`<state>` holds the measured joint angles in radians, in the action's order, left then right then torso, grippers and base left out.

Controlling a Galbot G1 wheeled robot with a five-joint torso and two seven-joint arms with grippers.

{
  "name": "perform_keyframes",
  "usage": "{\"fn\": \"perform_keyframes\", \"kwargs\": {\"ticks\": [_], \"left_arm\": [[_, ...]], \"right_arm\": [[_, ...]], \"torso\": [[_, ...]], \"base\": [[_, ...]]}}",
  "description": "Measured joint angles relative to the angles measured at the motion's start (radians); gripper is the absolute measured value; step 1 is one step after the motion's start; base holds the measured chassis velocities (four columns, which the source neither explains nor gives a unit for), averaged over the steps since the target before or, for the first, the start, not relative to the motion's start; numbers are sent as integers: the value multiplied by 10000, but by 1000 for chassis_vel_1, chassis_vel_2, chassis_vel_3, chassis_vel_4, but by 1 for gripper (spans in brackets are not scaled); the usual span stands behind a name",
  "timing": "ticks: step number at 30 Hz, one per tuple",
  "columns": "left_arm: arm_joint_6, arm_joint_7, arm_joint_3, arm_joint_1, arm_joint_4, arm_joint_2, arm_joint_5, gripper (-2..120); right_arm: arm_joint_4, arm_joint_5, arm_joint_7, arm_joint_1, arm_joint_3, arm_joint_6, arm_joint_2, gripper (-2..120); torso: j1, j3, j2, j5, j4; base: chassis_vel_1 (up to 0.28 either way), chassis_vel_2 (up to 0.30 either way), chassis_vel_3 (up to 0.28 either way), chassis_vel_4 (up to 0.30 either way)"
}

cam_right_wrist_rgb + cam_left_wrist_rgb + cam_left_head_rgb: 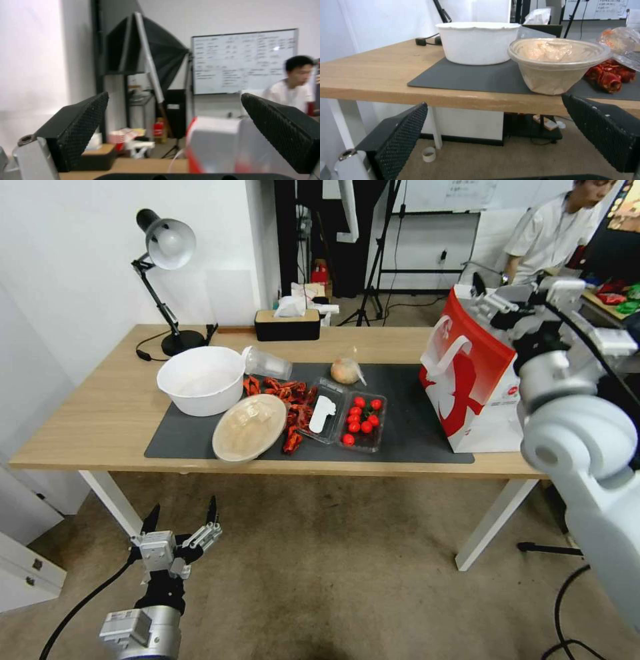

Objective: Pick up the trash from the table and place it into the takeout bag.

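Several pieces of trash remain on the bench (100, 413), judging the task mostly undone. Left of the takeout bag (477, 380) lie the lidded beige bowl (249, 427), clear plastic cup (265, 363) and small bagged orange lump (346, 370). Right end effector (490, 297) hovers released above the bag; left end effector (181, 521) waits released below the bench edge.

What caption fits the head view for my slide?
Left gripper open below the table edge; right gripper above the takeout bag.
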<state>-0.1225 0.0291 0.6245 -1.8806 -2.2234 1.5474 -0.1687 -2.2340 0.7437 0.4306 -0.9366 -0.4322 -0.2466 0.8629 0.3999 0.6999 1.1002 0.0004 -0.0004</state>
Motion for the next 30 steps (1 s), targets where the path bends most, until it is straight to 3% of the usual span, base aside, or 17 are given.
{"fn": "perform_keyframes", "kwargs": {"ticks": [2, 6, 9, 18, 22, 25, 27, 28, 30], "left_arm": [[-27, -6, 2, 4, 5, -3, -4, 100], [-35, -11, -13, 0, 12, -1, -5, 100], [-52, -30, -60, 30, 72, -25, -12, 100], [-55, -37, -125, 97, 159, -75, -47, 100], [-89, -39, -113, 116, 190, -122, -133, 100], [-103, -45, -107, 118, 190, -130, -169, 100], [-125, -108, -93, 118, 190, -154, -269, 100], [-162, -154, -124, 116, 191, -162, -312, 100], [-177, -160, -140, 116, 190, -156, -312, 100]], "right_arm": [[-493, -446, -315, -1204, -132, 587, 289, 100], [-660, -726, -475, -1858, -196, 928, 506, 100], [-824, -1434, -782, -3124, -265, 1503, 1103, 100], [-786, -2608, -1189, -4385, 154, 3153, 1887, 100], [-437, -3580, -1225, -5088, 569, 4519, 2324, 100], [-341, -3728, -1231, -5197, 604, 4739, 2380, 100], [-122, -4043, -1287, -5556, 670, 5304, 2497, 100], [317, -4780, -1189, -6061, 789, 6109, 2691, 100], [522, -4965, -1174, -6245, 819, 6386, 2783, 100]], "torso": [[0, 0, 0, -5, 4], [0, 0, 0, -1, 2], [-1, 0, 0, -2, 3], [1, 1, -1, -6, 5], [1, 0, 0, -3, 4], [1, 0, 0, -6, 5], [0, 0, -1, -4, 5], [0, 0, -2, -7, 5], [1, 0, -2, -2, 4]], "base": [[0, 0, 0, 0], [0, 0, 0, 0], [0, 0, 0, 0], [0, 0, 0, 0], [0, 0, 0, 0], [0, 0, 0, 0], [0, 0, 0, 0], [0, 0, 0, 0], [0, 0, 0, 0]]}}
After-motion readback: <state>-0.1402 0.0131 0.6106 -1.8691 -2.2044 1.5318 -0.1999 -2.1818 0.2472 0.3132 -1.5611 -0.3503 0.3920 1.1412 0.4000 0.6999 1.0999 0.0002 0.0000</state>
